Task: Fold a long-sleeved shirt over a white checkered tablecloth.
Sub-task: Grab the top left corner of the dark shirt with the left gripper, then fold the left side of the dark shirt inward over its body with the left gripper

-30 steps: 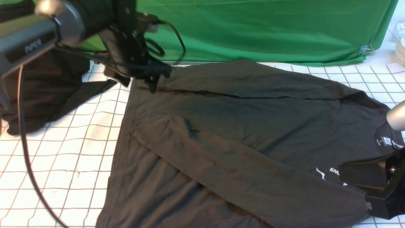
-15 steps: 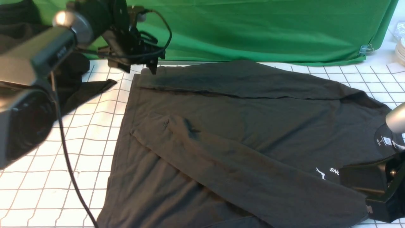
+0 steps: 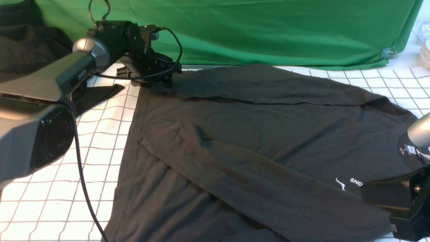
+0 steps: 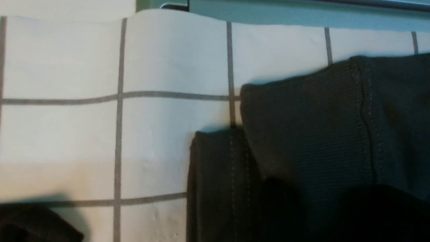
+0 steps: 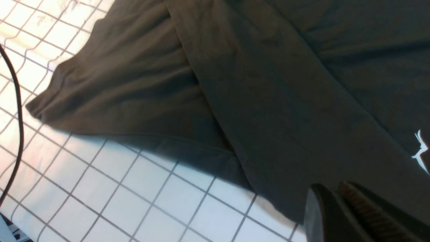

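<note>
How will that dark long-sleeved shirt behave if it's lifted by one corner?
Probably floppy: the long-sleeved shirt lies flat with soft creases and a folded-over sleeve, so it would likely drape and sag. Likely light, being thin knit. It may drag rather than slide cleanly, since the wrinkled white checkered tablecloth could bunch under it.

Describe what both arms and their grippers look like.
Left arm: grey tube with faint white lettering, silver rounded joint cap, black wrist, looping black cables. Left gripper: black. Right arm: silver rounded joint, boxy black housing. Right gripper: black, with ribbed inner faces.
</note>
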Robot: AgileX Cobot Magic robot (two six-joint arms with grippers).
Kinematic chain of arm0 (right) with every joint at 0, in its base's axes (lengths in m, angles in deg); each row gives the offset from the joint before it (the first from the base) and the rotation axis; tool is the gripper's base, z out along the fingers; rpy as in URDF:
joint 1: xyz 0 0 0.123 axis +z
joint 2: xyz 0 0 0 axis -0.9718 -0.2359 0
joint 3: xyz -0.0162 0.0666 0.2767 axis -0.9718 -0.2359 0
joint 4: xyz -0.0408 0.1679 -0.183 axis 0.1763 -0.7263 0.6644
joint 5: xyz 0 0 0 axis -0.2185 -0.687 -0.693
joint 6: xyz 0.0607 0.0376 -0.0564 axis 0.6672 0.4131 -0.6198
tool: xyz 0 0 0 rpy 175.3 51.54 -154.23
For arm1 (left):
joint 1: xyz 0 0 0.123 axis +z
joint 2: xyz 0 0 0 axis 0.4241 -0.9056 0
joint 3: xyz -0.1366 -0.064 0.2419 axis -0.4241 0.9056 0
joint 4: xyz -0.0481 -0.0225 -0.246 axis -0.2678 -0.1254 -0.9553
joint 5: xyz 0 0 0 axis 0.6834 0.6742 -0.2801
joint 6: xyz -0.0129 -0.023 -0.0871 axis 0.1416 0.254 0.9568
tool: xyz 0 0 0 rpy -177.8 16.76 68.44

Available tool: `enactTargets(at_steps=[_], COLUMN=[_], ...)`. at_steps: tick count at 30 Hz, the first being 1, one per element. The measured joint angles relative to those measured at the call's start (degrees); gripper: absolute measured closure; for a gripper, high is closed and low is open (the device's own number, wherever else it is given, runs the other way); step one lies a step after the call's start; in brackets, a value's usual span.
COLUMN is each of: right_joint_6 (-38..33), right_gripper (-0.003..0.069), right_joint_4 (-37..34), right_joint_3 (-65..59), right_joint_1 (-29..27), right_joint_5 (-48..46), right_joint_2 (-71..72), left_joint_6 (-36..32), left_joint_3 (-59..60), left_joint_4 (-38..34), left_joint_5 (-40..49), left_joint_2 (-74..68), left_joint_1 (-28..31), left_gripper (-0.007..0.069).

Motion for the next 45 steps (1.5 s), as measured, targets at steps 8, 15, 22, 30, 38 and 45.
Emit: enactTargets(at_steps=[8, 15, 22, 30, 38, 45], right_joint_6=[0.0, 4.4, 14.3, 15.5, 15.7, 15.4], right_gripper=[0.0609, 0.0609, 0.0654, 0.0662, 0.0662, 0.0661], right_joint_4=[0.2, 8.0, 22.8, 26.2, 26.2, 25.5], right_joint_3=[0.0, 0.1, 2.8, 4.1, 4.4, 4.4], right_joint_1=[0.0, 0.0, 0.0, 0.0, 0.0, 0.0], right_joint_5=[-0.2, -0.7, -6.6, -9.5, -9.5, -9.3], right_joint_2=[0.0, 0.0, -1.6, -3.5, -3.5, -3.5], left_joint_6=[-3.0, -4.7, -6.3, -5.3, -1.0, -2.0], left_joint_3=[-1.5, -4.7, -0.6, 31.0, 55.6, 64.5], left_joint_4=[-0.6, -1.1, -3.3, -3.4, -3.0, -3.4], left_joint_5=[7.1, 18.7, 25.0, 24.5, 16.1, 10.8], left_joint_2=[1.4, 10.5, 18.7, 37.1, 51.1, 51.7], left_joint_1=[-0.1, -0.1, -0.2, -3.7, -3.9, -3.9], left_gripper=[0.0587, 0.0587, 0.0587, 0.0587, 0.0587, 0.0535])
